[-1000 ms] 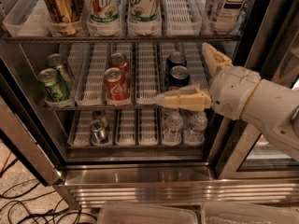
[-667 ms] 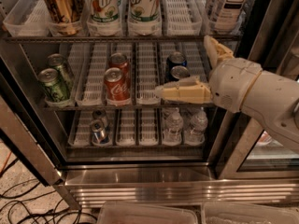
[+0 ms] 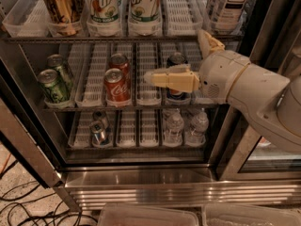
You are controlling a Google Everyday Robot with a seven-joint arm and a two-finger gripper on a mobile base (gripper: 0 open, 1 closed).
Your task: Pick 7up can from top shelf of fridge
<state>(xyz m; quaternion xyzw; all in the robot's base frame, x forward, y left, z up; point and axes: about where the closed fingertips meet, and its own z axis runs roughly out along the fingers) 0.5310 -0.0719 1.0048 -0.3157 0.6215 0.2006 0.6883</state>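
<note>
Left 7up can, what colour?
Left 7up can: white, green lettering; camera view; gripper open at middle shelf.

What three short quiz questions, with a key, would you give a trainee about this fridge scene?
1. True or false: the gripper is shut on a 7up can.
2. The gripper is in front of which shelf? A) top shelf B) middle shelf C) bottom shelf
3. How many 7up cans stand on the top shelf?
Key: 1 false, it is open and empty; 2 B; 3 two.
</note>
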